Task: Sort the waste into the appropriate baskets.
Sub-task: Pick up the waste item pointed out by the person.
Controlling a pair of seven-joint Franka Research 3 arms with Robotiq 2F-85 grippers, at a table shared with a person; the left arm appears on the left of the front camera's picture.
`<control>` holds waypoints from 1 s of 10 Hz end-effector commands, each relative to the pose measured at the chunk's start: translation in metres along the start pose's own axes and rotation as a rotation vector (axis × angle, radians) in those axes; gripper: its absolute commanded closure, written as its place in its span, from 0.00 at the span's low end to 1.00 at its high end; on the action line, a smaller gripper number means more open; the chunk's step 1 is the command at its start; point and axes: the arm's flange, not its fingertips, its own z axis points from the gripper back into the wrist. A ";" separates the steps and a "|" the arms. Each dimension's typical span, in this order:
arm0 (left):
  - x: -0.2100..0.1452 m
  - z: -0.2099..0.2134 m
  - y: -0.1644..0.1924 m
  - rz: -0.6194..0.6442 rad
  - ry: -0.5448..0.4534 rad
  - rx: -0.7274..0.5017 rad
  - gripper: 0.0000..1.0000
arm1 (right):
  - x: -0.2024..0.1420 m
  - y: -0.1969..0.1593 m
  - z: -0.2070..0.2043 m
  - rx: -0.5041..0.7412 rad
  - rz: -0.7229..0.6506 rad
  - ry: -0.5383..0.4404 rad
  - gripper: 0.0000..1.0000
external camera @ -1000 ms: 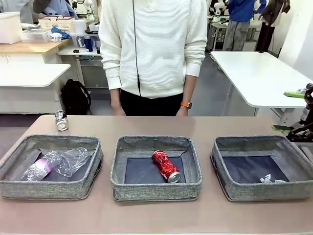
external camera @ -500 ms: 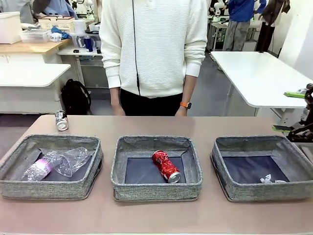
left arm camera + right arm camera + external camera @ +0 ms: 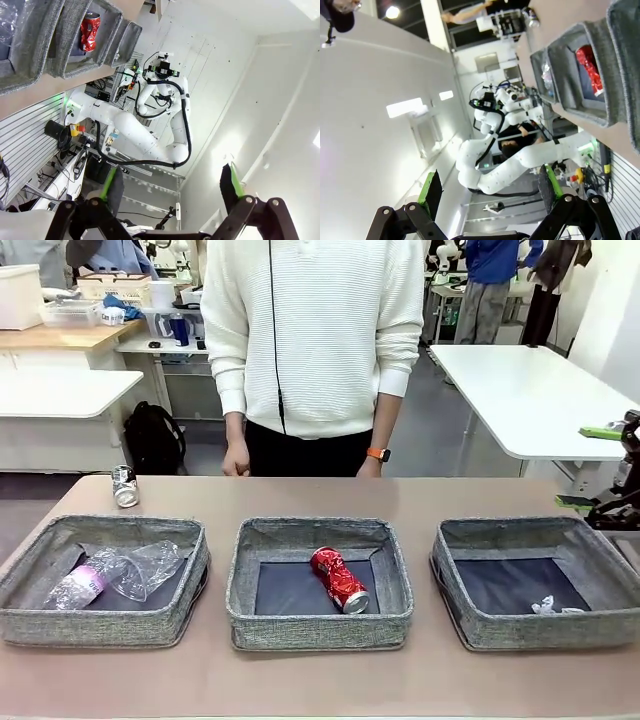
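Observation:
Three grey woven baskets stand in a row. The left basket (image 3: 105,625) holds a clear bottle with a pink label (image 3: 85,583) and a crumpled clear bottle (image 3: 150,565). A red can (image 3: 339,579) lies in the middle basket (image 3: 320,630). A small white scrap (image 3: 545,606) lies in the right basket (image 3: 540,630). A dark can (image 3: 125,486) stands on the table behind the left basket. My right gripper (image 3: 590,468) hovers open at the table's right edge, holding nothing (image 3: 490,187). My left gripper (image 3: 170,185) is open and holds nothing; the red can (image 3: 90,32) shows far off.
A person in a white sweater (image 3: 315,340) stands at the far edge, one hand (image 3: 235,460) near the table and a wrist with an orange watch (image 3: 378,454). Bare brown table (image 3: 320,680) runs in front of the baskets.
The person's hand on the picture's left has risen a little and shifted slightly. Both arms and all the waste stay as they were.

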 end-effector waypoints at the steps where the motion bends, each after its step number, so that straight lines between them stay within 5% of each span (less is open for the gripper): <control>1: -0.003 0.002 -0.002 0.010 0.014 0.004 0.00 | 0.001 0.004 0.000 0.010 -0.023 -0.011 0.00; 10: -0.003 0.002 -0.002 0.010 0.014 0.004 0.00 | 0.001 0.004 0.000 0.010 -0.023 -0.011 0.00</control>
